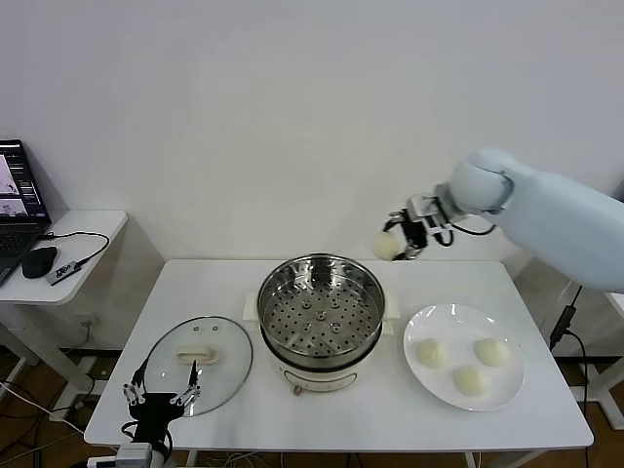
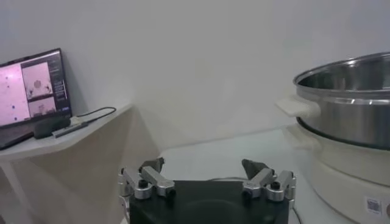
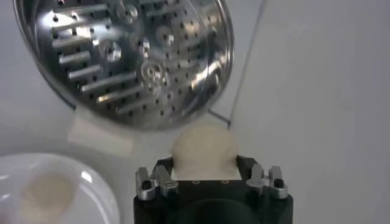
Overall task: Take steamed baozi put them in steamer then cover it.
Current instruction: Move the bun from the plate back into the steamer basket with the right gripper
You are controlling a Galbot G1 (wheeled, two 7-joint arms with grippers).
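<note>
Above the table's far edge, toward the far right corner, the right claw [image 1: 398, 241] hangs in the air with its fingers closed partway around one steamed baozi [image 1: 389, 246]; the right wrist view shows the bun [image 3: 203, 148] seated between the two finger sets. Centred on the table [image 1: 322, 409] stands the steamer [image 1: 321, 302], uncovered, its perforated tray bare. Near the right edge sits a white plate [image 1: 419, 322] carrying three more buns: one toward the steamer [image 1: 431, 353], one toward the right edge [image 1: 492, 352], one nearer the front edge [image 1: 470, 380]. Toward the left edge lies the cover [image 1: 198, 358], flat on the table with its handle up. At the front left corner the left claw [image 1: 161, 398] waits in the air with its fingers spread wide, gripping nothing, just in front of the cover.
</note>
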